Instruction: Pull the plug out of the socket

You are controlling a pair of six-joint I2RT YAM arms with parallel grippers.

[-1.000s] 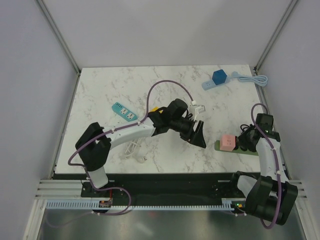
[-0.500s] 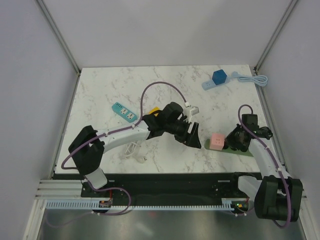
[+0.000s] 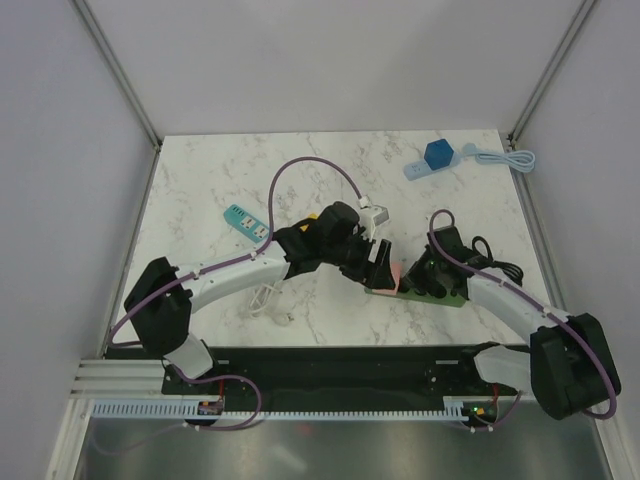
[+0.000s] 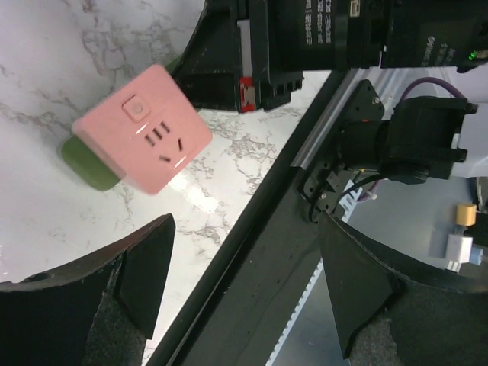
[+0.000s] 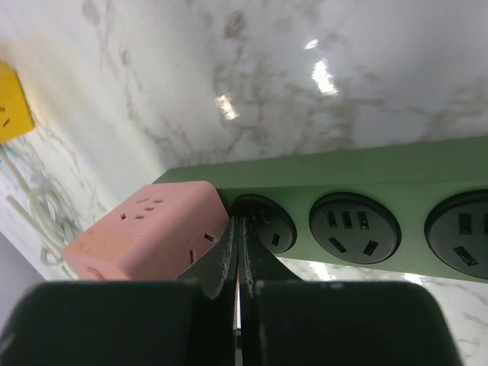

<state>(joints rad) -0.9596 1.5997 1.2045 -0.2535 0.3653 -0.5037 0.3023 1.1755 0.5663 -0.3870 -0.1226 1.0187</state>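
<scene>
Down in the lower centre of the top view, the pink cube-shaped plastic plug (image 3: pixel 392 279) sits plugged into the left end of the long green plastic power strip (image 3: pixel 446 293), which lies on the white marble-patterned table (image 3: pixel 200 190) close to its near edge. Both arms meet at that spot. The left gripper (image 4: pixel 244 229) hangs over the plug with its two black fingers (image 4: pixel 84 305) spread wide and nothing between them; in its wrist view the plug lies in the upper left of the frame, above the left-hand finger and apart from both. The right gripper (image 5: pixel 238 229) has its fingers pressed together into one narrow point with nothing pinched, and that point comes down at the first round socket of the strip, just beside the plug's right face; whether it touches the strip cannot be told. At the left edge of the right wrist view show a yellow square adapter (image 5: pixel 11 111) and a coiled white cable (image 5: pixel 40 215), both well apart from the strip.
</scene>
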